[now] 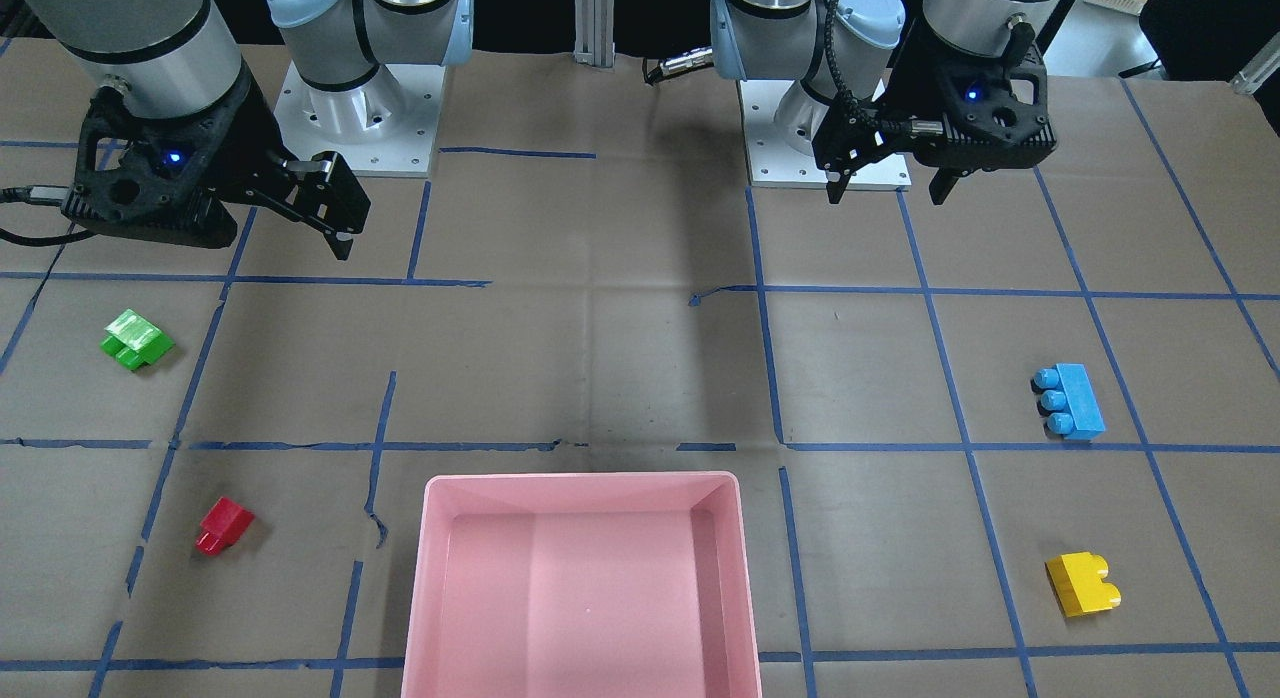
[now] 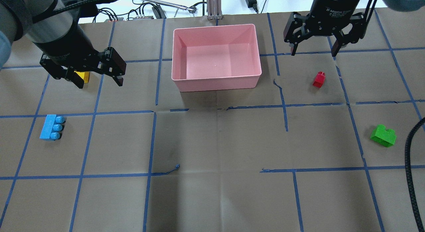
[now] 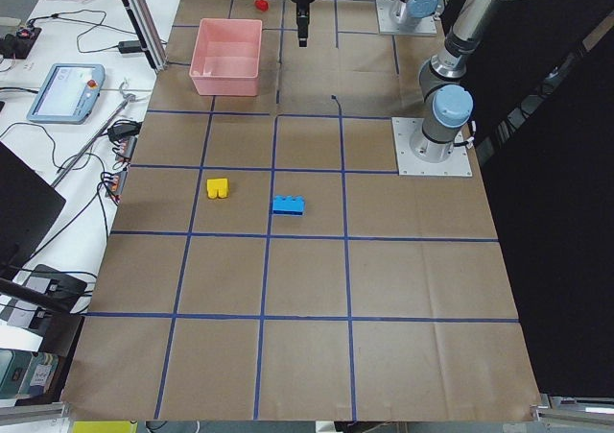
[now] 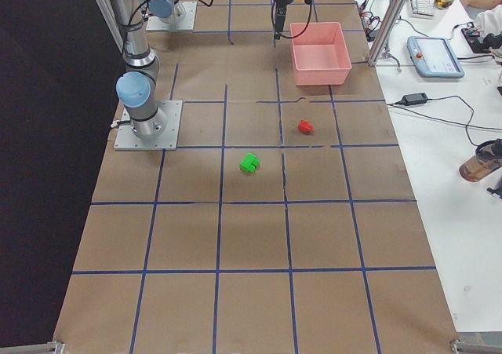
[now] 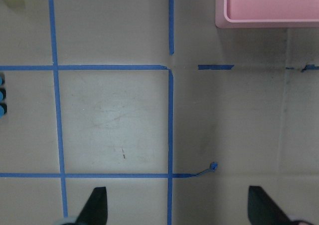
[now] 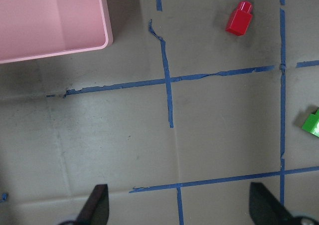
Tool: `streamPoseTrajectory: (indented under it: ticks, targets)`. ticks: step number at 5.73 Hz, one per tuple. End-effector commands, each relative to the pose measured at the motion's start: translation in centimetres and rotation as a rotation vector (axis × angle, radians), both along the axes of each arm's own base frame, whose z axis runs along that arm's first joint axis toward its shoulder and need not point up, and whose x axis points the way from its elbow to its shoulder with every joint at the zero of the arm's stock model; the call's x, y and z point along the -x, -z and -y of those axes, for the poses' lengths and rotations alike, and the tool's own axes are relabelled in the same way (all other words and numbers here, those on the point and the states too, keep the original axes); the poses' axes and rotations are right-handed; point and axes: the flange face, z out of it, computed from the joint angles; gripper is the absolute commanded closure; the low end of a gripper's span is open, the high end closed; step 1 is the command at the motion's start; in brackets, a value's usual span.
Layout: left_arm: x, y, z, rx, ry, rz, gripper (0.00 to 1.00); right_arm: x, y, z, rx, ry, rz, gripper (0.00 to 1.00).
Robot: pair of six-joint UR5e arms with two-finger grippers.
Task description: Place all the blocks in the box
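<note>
We find the box [image 2: 215, 83] at the far middle of the worktop [image 2: 212, 142], its long axis across the robot's front and its opening upward. All four blocks lie on the worktop outside it.

The light-blue block [image 2: 51, 127] is well to the robot's left. It lies on its side with its long axis running near to far and its three studs pointing towards the worktop's middle. The yellow block [image 1: 1081, 583] is farther out on the same side, level with the box, with its two studs pointing away from the box. In the overhead view it is partly hidden behind the left pincer [image 2: 99, 84].

The red block [image 2: 319, 79] lies near the box's right end with its single stud pointing away from the robot. The green block [image 2: 383, 135] is well apart from it, nearer the robot and farther right, askew to the blue tape lines [image 2: 285, 107]. We cannot tell which way its studs point.

Both arms hang above the worktop with their fingers pointing down. The left pincer is spread wide with nothing between its fingers. The right pincer [image 2: 313, 54] hovers on the robot's side of the red block, likewise spread and holding nothing.
</note>
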Motion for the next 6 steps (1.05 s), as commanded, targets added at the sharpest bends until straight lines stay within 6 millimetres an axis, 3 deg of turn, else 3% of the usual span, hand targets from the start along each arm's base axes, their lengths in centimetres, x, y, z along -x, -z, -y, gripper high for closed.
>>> streamPoseTrajectory:
  ticks: [1,2,3,5,6]
  targets:
    - [-4.0,-1.1,-1.0,-0.001,0.000,0.028,0.00,0.0,0.0,0.0,0.001,0.001,0.001,0.00]
    - [-8.8,-0.7,-1.1,-0.044,-0.032,0.088,0.00,-0.1,0.0,0.0,0.001,-0.002,0.002,0.00]
    - [-13.6,1.0,-0.5,-0.075,-0.085,0.072,0.00,-0.1,0.0,0.0,0.001,-0.004,0.003,0.00]
    - [-21.3,6.1,3.5,-0.062,0.014,0.064,0.01,0.0,0.1,0.2,0.001,-0.031,0.014,0.00]
    - [-23.3,9.8,7.0,-0.041,0.172,0.070,0.01,0.6,0.1,0.6,0.009,-0.116,0.005,0.00]
